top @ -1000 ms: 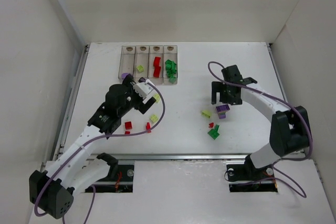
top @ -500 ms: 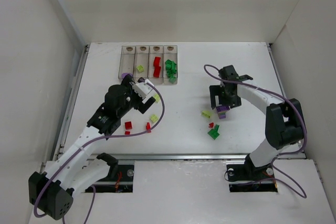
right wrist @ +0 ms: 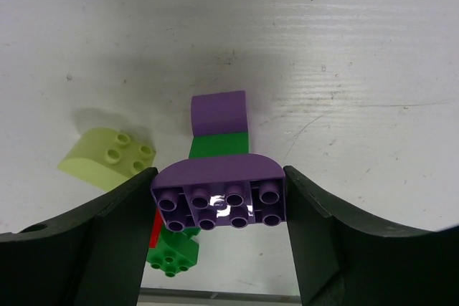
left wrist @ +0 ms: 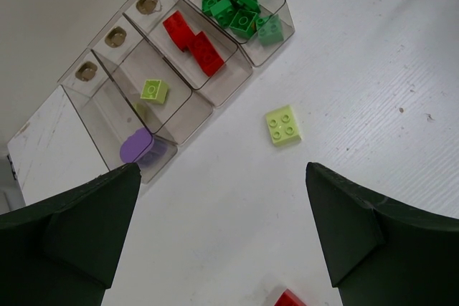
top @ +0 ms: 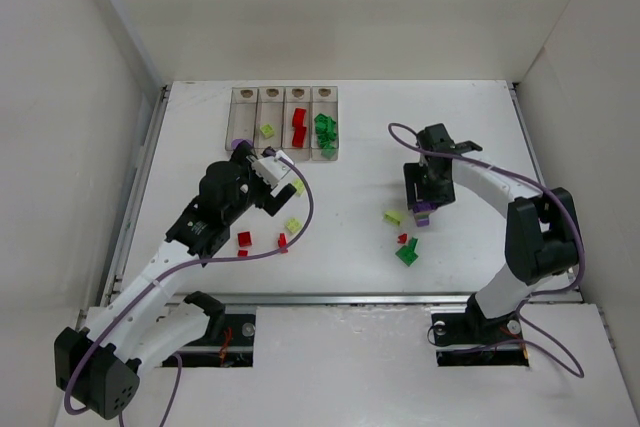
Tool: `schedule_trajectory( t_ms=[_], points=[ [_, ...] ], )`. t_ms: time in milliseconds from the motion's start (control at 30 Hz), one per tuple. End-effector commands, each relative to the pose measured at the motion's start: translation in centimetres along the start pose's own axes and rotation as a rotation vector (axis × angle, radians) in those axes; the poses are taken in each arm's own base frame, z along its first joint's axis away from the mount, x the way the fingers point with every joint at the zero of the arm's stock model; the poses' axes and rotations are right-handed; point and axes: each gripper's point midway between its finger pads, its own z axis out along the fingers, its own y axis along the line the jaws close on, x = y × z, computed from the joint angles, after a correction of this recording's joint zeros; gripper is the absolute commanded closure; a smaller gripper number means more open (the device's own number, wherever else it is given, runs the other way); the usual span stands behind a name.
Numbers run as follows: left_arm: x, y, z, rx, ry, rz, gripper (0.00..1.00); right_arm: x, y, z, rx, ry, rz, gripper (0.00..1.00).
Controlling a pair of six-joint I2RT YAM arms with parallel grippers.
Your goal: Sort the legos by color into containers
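The containers (top: pixel 285 119) are four joined clear bins at the back left, holding purple, pale yellow-green, red and green legos; they also show in the left wrist view (left wrist: pixel 176 69). My right gripper (right wrist: pixel 219 198) is shut on a purple lego (right wrist: pixel 219 193), studs toward the camera; in the top view this gripper (top: pixel 424 205) is right of centre. Under it lie another purple lego (right wrist: pixel 219 112) on a green one, a pale yellow-green lego (right wrist: pixel 111 157) and a green lego (right wrist: pixel 172 252). My left gripper (left wrist: pixel 222 238) is open and empty above the table.
Loose legos near the left gripper (top: pixel 274 179): two pale yellow-green (top: pixel 293 225), three red (top: pixel 244 239). One pale brick (left wrist: pixel 283 125) lies just in front of the bins. White walls close in the table on three sides.
My right gripper has come down and slightly left over the purple lego and closed on it. The left arm has not moved.
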Motion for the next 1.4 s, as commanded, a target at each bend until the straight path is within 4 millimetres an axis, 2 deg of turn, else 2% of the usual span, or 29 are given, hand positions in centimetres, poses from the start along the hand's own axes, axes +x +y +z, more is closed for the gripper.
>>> schedule_trajectory(
  t_ms=[0, 100, 133, 167, 200, 233, 267, 300, 333, 367, 400, 433, 467, 500, 533, 567, 600, 633, 700, 767, 833, 867, 900, 967, 1000, 1067, 1200, 1233, 1367],
  points=[
    [-1.5, 0.4, -0.1, -0.016, -0.056, 0.008, 0.01, -1.8, 0.2, -1.0, -0.009, -0.04, 0.014, 0.83],
    [-1.6, -0.4, 0.0, 0.035, -0.068, 0.028, 0.01, -2.7, 1.8, -2.1, -0.092, -0.055, 0.012, 0.97],
    [-1.5, -0.8, -0.1, 0.055, -0.065, 0.028, 0.01, -4.2, 2.6, -3.4, -0.137, -0.098, 0.002, 1.0],
    [-2.2, -1.2, -0.1, 0.083, -0.089, 0.045, 0.01, -5.4, 3.5, -4.5, -0.187, -0.14, -0.002, 1.0],
    [-2.3, -1.5, -0.1, 0.101, -0.099, 0.054, 0.01, -6.2, 5.3, -5.7, -0.286, -0.158, -0.013, 1.0],
    [-2.9, -1.6, -0.2, 0.117, -0.118, 0.07, 0.01, -8.3, 6.7, -7.9, -0.357, -0.227, -0.028, 1.0],
    [-3.0, -2.0, -0.1, 0.142, -0.119, 0.069, 0.01, -9.8, 8.0, -9.3, -0.427, -0.277, -0.021, 1.0],
    [-4.2, -2.3, -0.3, 0.177, -0.16, 0.083, 0.01, -10.5, 10.0, -11.2, -0.549, -0.297, -0.036, 1.0],
    [-4.7, -2.6, -0.2, 0.198, -0.171, 0.084, 0.01, -11.2, 11.4, -12.7, -0.621, -0.325, -0.05, 1.0],
    [-5.3, -2.8, 0.0, 0.216, -0.185, 0.059, 0.01, -13.1, 12.8, -14.5, -0.701, -0.393, -0.066, 1.0],
    [-6.9, -2.8, -0.2, 0.236, -0.225, 0.042, 0.01, -13.8, 13.9, -16.0, -0.78, -0.417, -0.064, 1.0],
    [-8.0, -2.7, -0.2, 0.243, -0.251, 0.018, 0.01, -13.1, 16.4, -18.1, -0.922, -0.415, -0.126, 1.0],
    [-8.3, -2.9, 0.2, 0.263, -0.248, -0.014, 0.01, -13.3, 17.6, -19.5, -0.993, -0.447, -0.167, 1.0],
    [-9.2, -3.1, 0.2, 0.281, -0.264, -0.057, 0.01, -14.2, 18.9, -21.8, -1.065, -0.546, -0.24, 1.0],
    [-11.0, -3.3, -0.3, 0.322, -0.306, -0.07, 0.01, -14.1, 19.8, -22.8, -1.106, -0.574, -0.284, 1.0],
    [-11.5, -3.4, -0.1, 0.346, -0.317, -0.087, 0.01, -13.4, 21.1, -24.6, -1.158, -0.602, -0.355, 1.0],
    [-11.9, -3.1, -0.2, 0.365, -0.326, -0.106, 0.01, -13.2, 21.7, -25.5, -1.174, -0.626, -0.406, 1.0],
    [-13.4, -3.6, -0.9, 0.432, -0.371, -0.107, 0.01, -12.9, 22.2, -26.2, -1.184, -0.663, -0.481, 1.0],
    [-14.3, -4.2, -1.0, 0.505, -0.389, -0.125, 0.01, -11.6, 22.8, -27.7, -1.254, -0.674, -0.592, 1.0],
    [-15.9, -5.3, -2.0, 0.617, -0.432, -0.106, 0.02, -11.2, 22.9, -27.9, -1.27, -0.703, -0.676, 1.0],
    [-15.7, -5.7, -1.5, 0.673, -0.415, -0.12, 0.04, -10.6, 22.8, -28.6, -1.292, -0.727, -0.737, 1.0],
    [-16.4, -5.5, -1.6, 0.694, -0.432, -0.113, 0.04, -10.4, 22.8, -28.7, -1.296, -0.746, -0.777, 1.0],
    [-16.1, -5.7, -1.4, 0.714, -0.412, -0.127, 0.04, -9.9, 22.9, -28.9, -1.325, -0.744, -0.813, 1.0],
    [-15.5, -4.9, -0.5, 0.717, -0.385, -0.152, 0.04, -9.4, 22.7, -28.5, -1.325, -0.752, -0.842, 1.0],
    [-16.4, -4.7, -0.8, 0.744, -0.411, -0.141, 0.02, -9.2, 22.7, -29.0, -1.333, -0.764, -0.861, 1.0],
    [-16.7, -4.5, -0.7, 0.798, -0.41, -0.153, 0.01, -8.4, 22.7, -28.9, -1.366, -0.747, -0.888, 1.0],
    [-16.7, -4.7, 0.6, 0.852, -0.38, -0.212, 0.05, -8.3, 22.6, -29.0, -1.374, -0.751, -0.903, 1.0],
    [-17.2, -4.8, 0.4, 0.878, -0.386, -0.212, 0.05, -8.3, 22.6, -28.9, -1.371, -0.76, -0.913, 1.0],
    [-16.8, -5.6, 0.6, 0.936, -0.354, -0.247, 0.06, -8.5, 22.7, -28.5, -1.363, -0.755, -0.904, 1.0]
  ],
)
